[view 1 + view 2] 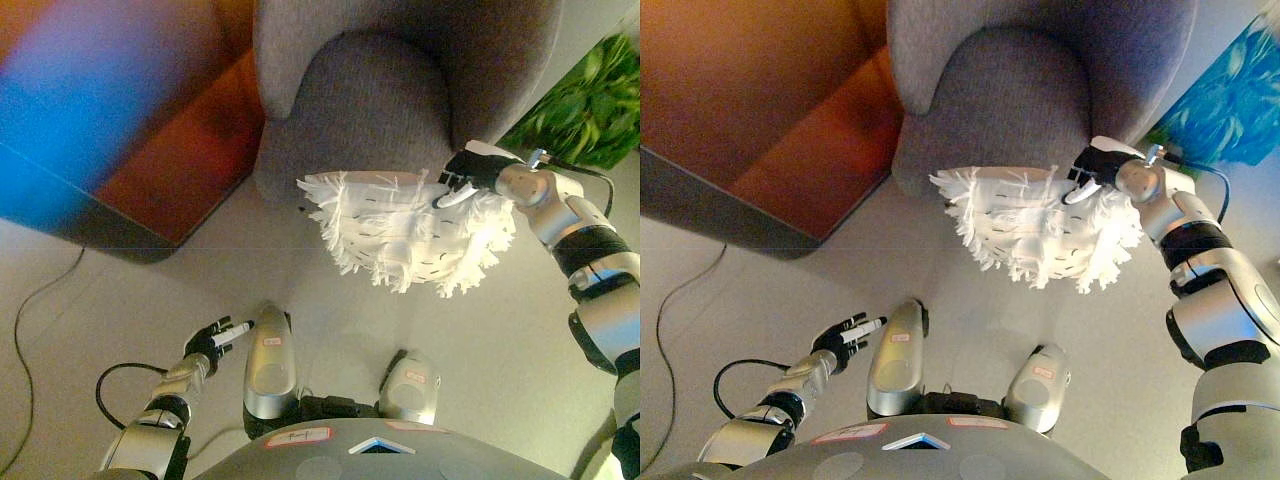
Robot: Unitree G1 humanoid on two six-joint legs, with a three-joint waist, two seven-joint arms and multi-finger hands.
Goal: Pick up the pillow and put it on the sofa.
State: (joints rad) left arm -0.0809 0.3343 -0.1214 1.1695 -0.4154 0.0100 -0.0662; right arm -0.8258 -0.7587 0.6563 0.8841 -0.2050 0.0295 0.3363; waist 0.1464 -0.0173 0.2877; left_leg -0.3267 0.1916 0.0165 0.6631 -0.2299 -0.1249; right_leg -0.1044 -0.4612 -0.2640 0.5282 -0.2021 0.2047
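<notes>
A white fringed pillow [405, 228] hangs in the air just in front of the grey sofa [375, 100], overlapping the front edge of its seat. My right hand [468, 172] grips the pillow's upper right edge, fingers curled into it. My left hand [213, 340] is low at the lower left, fingers relaxed and holding nothing, well away from the pillow.
A dark, reddish-brown piece of furniture [150, 170] stands left of the sofa. A green plant [590, 100] shows at the upper right. Pale floor [120, 310] lies under the pillow and in front of the sofa.
</notes>
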